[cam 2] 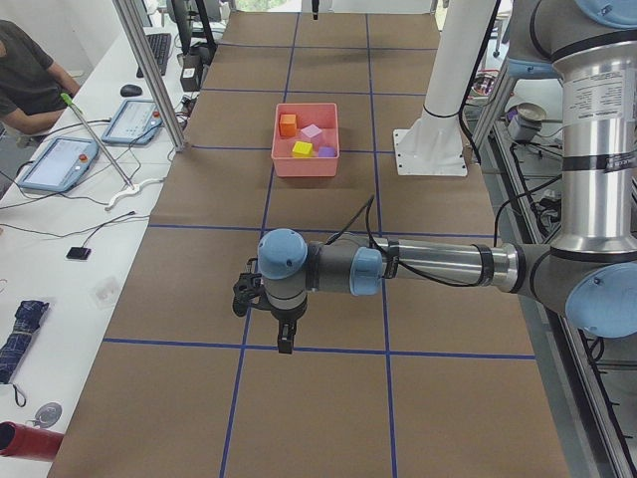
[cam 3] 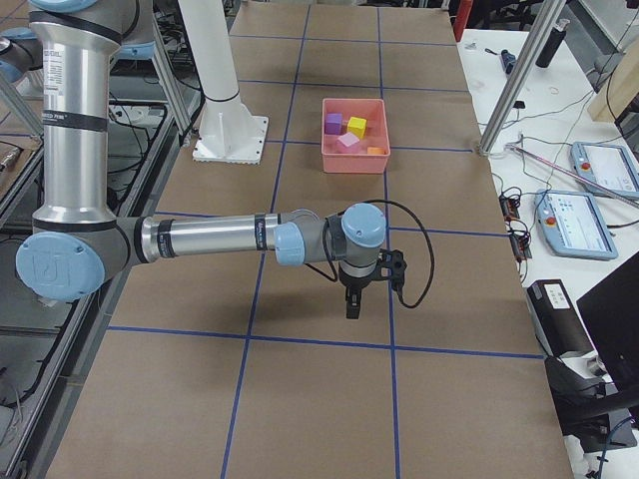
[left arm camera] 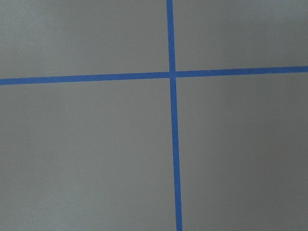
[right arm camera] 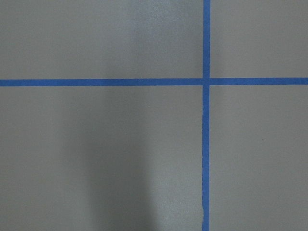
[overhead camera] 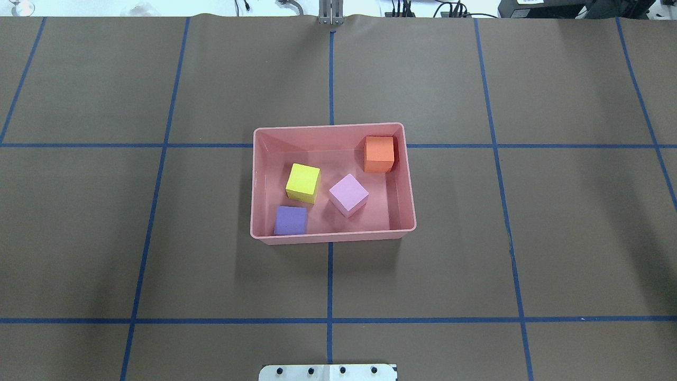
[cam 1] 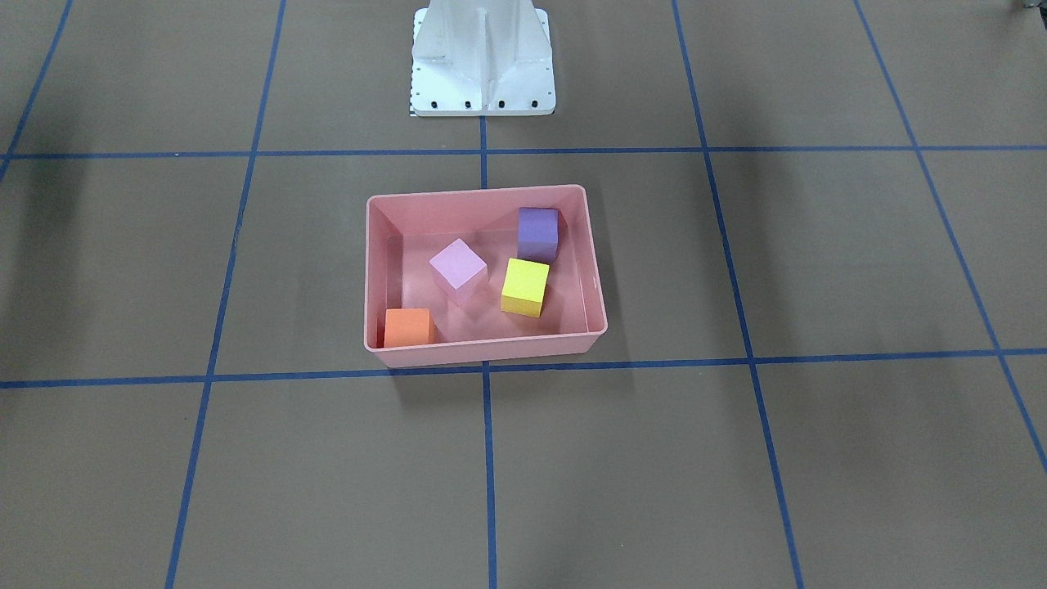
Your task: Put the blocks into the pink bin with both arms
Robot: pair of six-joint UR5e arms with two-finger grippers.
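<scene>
The pink bin (cam 1: 483, 352) stands at the table's middle, also in the overhead view (overhead camera: 333, 237). All four blocks lie inside it: lilac (cam 1: 458, 268), purple (cam 1: 537, 231), yellow (cam 1: 524, 286) and orange (cam 1: 407, 327). From overhead, orange (overhead camera: 378, 153) is in the far right corner and purple (overhead camera: 290, 220) in the near left corner. My left gripper (cam 2: 286, 344) hangs over bare table, far from the bin. My right gripper (cam 3: 351, 304) does the same at the other end. Each points down and holds nothing that I can see. I cannot tell whether they are open or shut. Both wrist views show only brown table and blue tape.
The white pedestal base (cam 1: 483, 65) stands behind the bin. A blue tape grid (overhead camera: 330, 286) marks the brown table. A person (cam 2: 30, 80) sits at a side bench with tablets (cam 2: 60, 161) and a metal post (cam 2: 149, 70). My arm mounts are on the opposite side.
</scene>
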